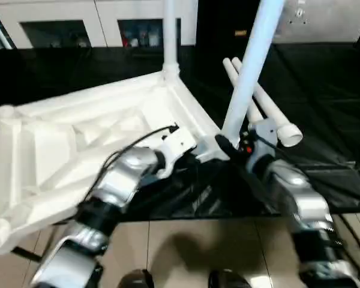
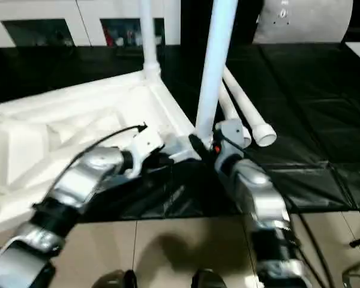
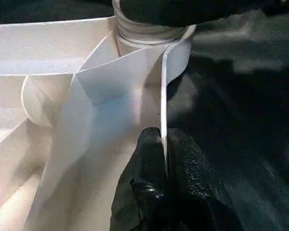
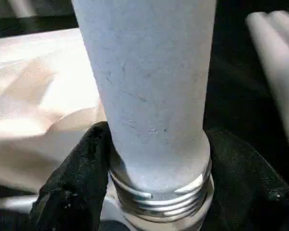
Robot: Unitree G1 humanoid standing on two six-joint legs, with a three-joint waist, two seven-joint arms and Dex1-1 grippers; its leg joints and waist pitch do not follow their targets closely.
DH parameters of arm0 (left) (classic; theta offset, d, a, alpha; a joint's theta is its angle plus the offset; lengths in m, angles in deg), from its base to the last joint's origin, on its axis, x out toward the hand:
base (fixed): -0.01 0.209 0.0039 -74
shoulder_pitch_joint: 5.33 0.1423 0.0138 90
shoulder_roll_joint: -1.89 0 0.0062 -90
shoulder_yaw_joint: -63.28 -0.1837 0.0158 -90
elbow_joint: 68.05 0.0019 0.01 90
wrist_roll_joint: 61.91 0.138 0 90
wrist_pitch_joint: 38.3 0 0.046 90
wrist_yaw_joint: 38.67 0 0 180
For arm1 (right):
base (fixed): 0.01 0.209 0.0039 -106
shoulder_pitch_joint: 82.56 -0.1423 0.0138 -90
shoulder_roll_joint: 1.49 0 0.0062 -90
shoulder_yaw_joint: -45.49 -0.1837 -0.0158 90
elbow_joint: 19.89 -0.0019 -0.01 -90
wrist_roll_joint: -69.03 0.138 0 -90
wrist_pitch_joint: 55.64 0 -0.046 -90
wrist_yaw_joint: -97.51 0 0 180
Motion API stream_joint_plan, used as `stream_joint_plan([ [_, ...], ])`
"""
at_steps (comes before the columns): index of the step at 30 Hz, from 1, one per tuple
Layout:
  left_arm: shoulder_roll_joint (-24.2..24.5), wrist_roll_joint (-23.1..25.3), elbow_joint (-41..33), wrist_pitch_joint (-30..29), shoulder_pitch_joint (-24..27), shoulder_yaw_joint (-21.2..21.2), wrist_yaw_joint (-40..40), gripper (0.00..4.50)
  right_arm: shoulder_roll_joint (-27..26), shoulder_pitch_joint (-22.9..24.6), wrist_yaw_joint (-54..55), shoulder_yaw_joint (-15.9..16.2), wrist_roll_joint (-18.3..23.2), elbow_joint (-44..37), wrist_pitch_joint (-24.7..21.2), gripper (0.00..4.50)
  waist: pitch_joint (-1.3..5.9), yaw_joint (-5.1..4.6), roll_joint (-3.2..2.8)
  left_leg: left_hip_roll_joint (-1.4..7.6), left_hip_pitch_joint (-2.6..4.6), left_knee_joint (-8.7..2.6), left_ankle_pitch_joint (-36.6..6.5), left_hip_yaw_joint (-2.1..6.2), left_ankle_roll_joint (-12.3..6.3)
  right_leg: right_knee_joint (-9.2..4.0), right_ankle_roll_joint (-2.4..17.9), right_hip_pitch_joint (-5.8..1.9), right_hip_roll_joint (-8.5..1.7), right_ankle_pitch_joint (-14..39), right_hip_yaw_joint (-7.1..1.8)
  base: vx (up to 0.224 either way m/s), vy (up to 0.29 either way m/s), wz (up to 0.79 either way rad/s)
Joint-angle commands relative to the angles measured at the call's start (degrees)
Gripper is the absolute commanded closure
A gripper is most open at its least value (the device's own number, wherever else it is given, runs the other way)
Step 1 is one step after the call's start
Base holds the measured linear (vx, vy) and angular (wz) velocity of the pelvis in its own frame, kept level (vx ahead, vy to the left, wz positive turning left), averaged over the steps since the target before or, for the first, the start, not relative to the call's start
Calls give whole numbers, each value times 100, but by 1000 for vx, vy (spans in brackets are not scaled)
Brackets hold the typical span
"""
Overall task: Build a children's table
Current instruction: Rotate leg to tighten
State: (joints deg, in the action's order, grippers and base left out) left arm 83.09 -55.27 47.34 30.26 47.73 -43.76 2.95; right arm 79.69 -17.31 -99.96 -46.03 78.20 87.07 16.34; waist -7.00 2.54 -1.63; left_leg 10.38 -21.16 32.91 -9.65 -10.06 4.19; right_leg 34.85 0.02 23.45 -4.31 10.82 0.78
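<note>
The children's table top (image 1: pixel 78 138) lies upside down on the black work surface, ribbed underside up. One white leg (image 1: pixel 170 36) stands upright in the far corner socket. A second leg (image 1: pixel 252 66) stands slightly tilted over the near right corner socket, its threaded end (image 4: pixel 159 202) at the socket mouth. My right gripper (image 1: pixel 234 147) is shut on this leg just above the thread, with a black finger (image 4: pixel 77 183) on each side. My left gripper (image 3: pixel 164 144) is shut on the table top's thin side wall (image 3: pixel 164 86) close to that same corner.
Two loose white legs (image 1: pixel 270 114) lie side by side on the black surface just right of the held leg. White cabinets (image 1: pixel 60 18) run along the back. The work surface's front edge (image 1: pixel 198 217) meets light floor tiles below my forearms.
</note>
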Motion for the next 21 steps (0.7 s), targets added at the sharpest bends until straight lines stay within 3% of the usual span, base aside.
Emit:
stream_joint_plan([
  [1,-251,-33,-18,295,-200,-23,-365,450,-238,168,-142,345,56,366,-184,181,377,9,71,138,55,-427,-1745,76,-49,-621,716,-175,-272,2744,-149,0,0,0],
  [2,-237,72,-27,295,-220,-13,-396,450,-297,197,-167,261,35,294,-140,125,380,6,53,149,52,-434,-1773,71,-93,-620,742,-165,-266,2540,-154,0,0,0],
  [6,51,172,-53,415,-190,-130,-206,450,-103,332,-327,244,-16,113,92,90,426,21,24,169,14,-438,-1558,78,-200,-543,985,-208,-265,1738,-141,0,0,0],
  [9,263,196,-6,642,-139,-197,22,450,119,431,-576,181,71,-44,265,63,429,19,32,155,-19,-424,-1462,70,-252,-525,1084,-245,-268,1435,-136,0,0,0],
  [12,471,238,74,870,-76,-228,237,450,437,528,-1023,58,204,-223,475,23,484,25,37,147,-63,-348,-918,45,-484,-451,1277,-273,-269,683,-134,0,0,0],
  [15,822,191,111,1353,66,-356,797,450,1081,666,-1974,-54,443,-528,580,12,502,58,22,155,-83,-309,-688,37,-715,-395,1428,-310,-262,172,-121,0,0,0],
  [21,1261,97,98,1895,199,-608,1582,450,1819,749,-3239,159,685,-845,431,5,500,68,-15,203,-30,-303,-779,22,-831,-371,1686,-299,-273,14,-107,0,0,0],
])
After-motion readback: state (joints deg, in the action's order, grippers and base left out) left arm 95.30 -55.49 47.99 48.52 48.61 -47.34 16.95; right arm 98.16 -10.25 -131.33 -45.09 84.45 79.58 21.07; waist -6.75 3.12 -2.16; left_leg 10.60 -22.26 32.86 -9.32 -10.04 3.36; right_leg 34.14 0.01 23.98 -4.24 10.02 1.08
